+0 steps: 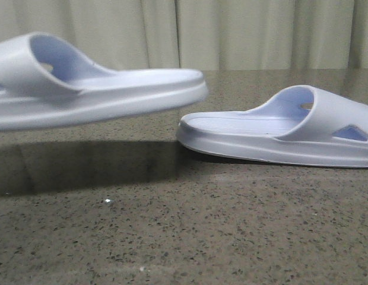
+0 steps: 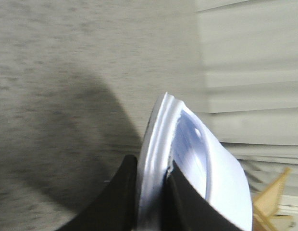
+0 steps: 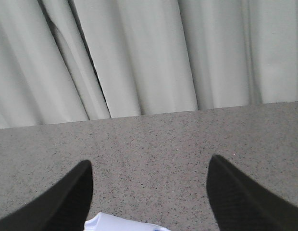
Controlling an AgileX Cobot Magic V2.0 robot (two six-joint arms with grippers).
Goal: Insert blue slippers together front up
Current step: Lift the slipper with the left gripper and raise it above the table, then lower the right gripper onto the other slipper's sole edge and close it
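One blue slipper (image 1: 95, 89) hangs tilted in the air at the left of the front view, blurred, casting a shadow on the table below. In the left wrist view my left gripper (image 2: 151, 166) is shut on this slipper (image 2: 197, 159), its black fingers (image 2: 121, 192) clamped on the sole's edge. The other blue slipper (image 1: 279, 133) lies flat on the table at the right, its strap toward the right. My right gripper (image 3: 150, 162) stands open above the table, with only a corner of that slipper (image 3: 120, 224) showing between its fingers. Neither gripper shows in the front view.
The dark speckled stone tabletop (image 1: 184, 237) stretches across the front. A pale curtain (image 1: 231, 32) hangs behind the table's far edge. A light wooden piece (image 2: 274, 202) shows at the edge of the left wrist view.
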